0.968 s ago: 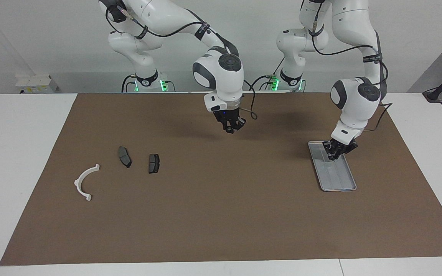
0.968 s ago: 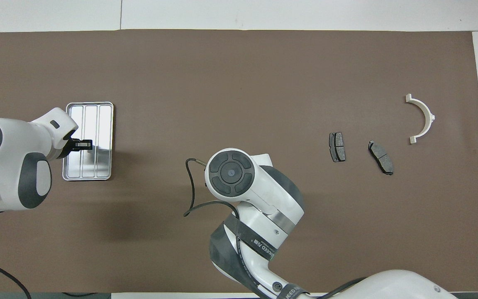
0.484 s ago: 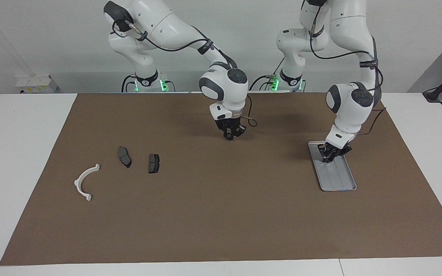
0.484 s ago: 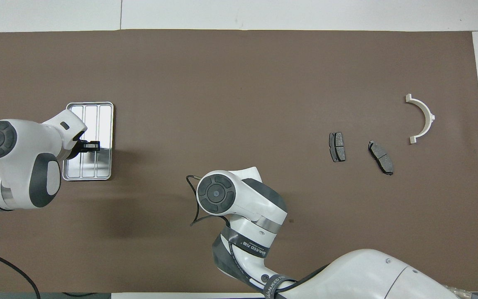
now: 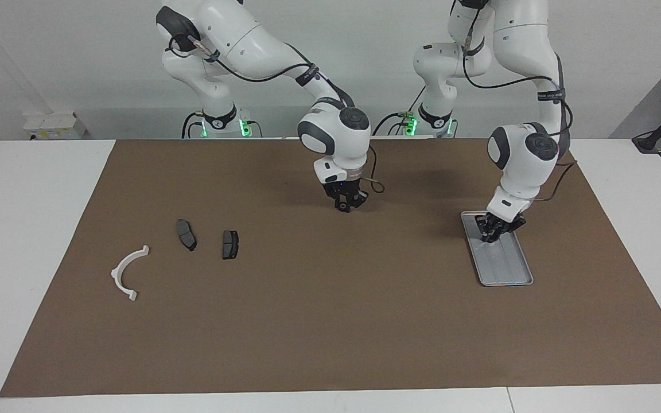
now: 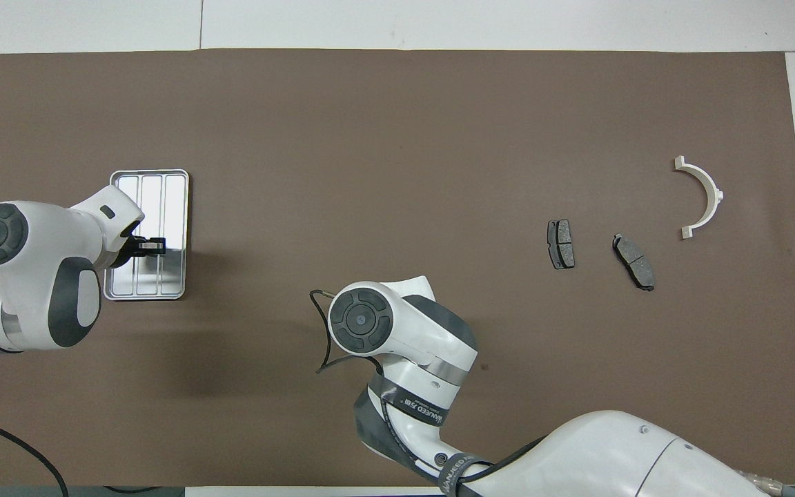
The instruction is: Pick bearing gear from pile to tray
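The pile lies toward the right arm's end of the table: a white plastic arc (image 5: 127, 272) (image 6: 704, 197) and two dark brake pads (image 5: 186, 234) (image 5: 230, 244) beside it. The silver tray (image 5: 508, 269) (image 6: 170, 200) sits toward the left arm's end. My left gripper (image 5: 492, 234) (image 6: 154, 244) is down in the tray, at the part nearer the robots. My right gripper (image 5: 346, 206) hangs low over bare mat mid-table, hidden under its own wrist in the overhead view. No bearing gear shows apart from the grippers; I cannot tell whether either holds one.
A brown mat (image 5: 330, 321) covers most of the white table. A tiny dark speck (image 6: 484, 366) lies on the mat beside the right arm's wrist. A cable loops off that wrist (image 6: 318, 331).
The right gripper has come down toward the mat and drawn back toward the robots. The left gripper has sunk slightly into the tray. The pile has not moved.
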{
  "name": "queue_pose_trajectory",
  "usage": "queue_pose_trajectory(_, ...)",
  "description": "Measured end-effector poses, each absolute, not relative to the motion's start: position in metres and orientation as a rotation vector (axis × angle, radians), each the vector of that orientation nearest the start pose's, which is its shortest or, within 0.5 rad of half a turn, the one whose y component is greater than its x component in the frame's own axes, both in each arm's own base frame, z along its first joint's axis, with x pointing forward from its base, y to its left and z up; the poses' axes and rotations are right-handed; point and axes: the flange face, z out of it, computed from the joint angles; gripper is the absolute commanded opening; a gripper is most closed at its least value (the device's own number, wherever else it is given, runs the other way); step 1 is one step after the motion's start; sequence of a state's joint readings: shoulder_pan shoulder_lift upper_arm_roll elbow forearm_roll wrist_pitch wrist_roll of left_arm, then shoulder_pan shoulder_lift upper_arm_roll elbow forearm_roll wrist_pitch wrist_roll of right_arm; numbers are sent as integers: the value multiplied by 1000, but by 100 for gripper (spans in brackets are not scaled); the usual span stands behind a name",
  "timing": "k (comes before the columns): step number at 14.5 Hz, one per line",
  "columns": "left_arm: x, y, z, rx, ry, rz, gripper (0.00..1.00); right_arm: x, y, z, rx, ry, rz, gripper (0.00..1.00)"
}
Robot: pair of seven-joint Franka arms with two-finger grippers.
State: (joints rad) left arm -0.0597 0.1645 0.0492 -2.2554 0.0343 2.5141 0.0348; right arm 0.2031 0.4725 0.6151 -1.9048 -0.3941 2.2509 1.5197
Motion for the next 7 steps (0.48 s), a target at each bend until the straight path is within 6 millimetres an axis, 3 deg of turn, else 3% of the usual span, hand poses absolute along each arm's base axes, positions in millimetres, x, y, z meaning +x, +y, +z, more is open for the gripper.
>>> queue_pose_trajectory(3,549,-4,310,-3104,116,-146,86,467,425,303,-3059,827,-67,100)
queue_pose_trajectory(7,573,-8,360,-3104,101,-154,87,519,389,361,-2994,903,-178,100)
